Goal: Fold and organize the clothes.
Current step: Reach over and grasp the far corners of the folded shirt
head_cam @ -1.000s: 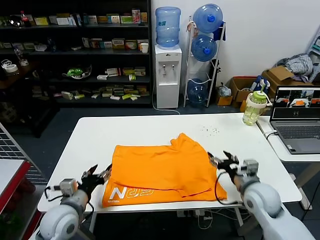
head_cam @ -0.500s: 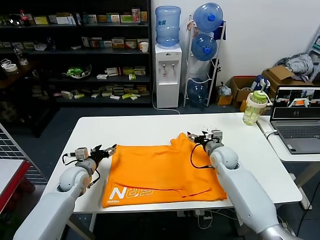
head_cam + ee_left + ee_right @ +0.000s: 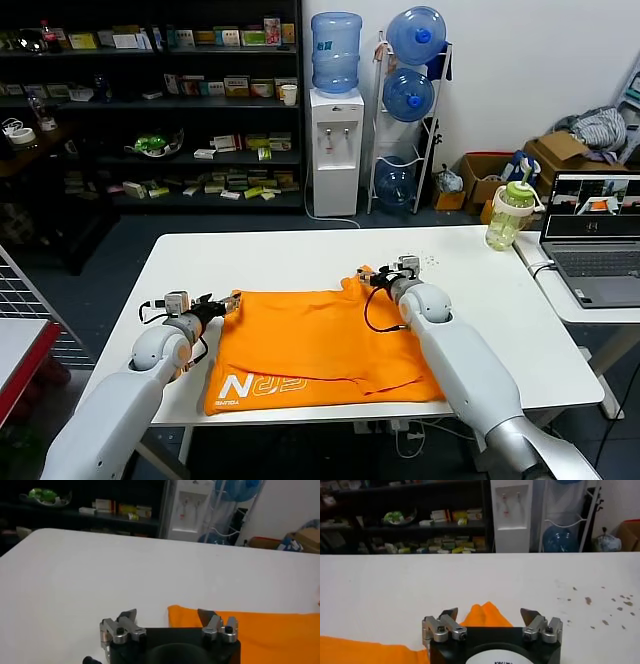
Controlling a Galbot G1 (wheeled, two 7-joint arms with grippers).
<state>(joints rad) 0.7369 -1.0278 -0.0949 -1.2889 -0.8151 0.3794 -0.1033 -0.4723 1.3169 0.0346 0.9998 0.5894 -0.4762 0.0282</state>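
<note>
The clothes are one bright orange T-shirt (image 3: 320, 340), lying folded on the white table (image 3: 280, 255), with white lettering near its front edge. My left gripper (image 3: 222, 303) stands open at the shirt's far left corner; in the left wrist view that corner of the shirt (image 3: 260, 630) lies between the spread fingers of the left gripper (image 3: 167, 616). My right gripper (image 3: 372, 277) stands open at the raised fold on the far right edge. In the right wrist view the orange peak of the shirt (image 3: 485, 616) sits between the fingers of the right gripper (image 3: 490, 612). Neither holds cloth.
A green-lidded bottle (image 3: 510, 215) stands at the table's far right corner. A laptop (image 3: 595, 245) sits on a second table to the right. Behind are a water dispenser (image 3: 335, 150), a bottle rack and dark shelves. Small dark specks (image 3: 590, 600) mark the tabletop.
Both arms have moved from the shirt's near corners to its far edge. The shirt's right side lies as before. Both grippers remain open.
</note>
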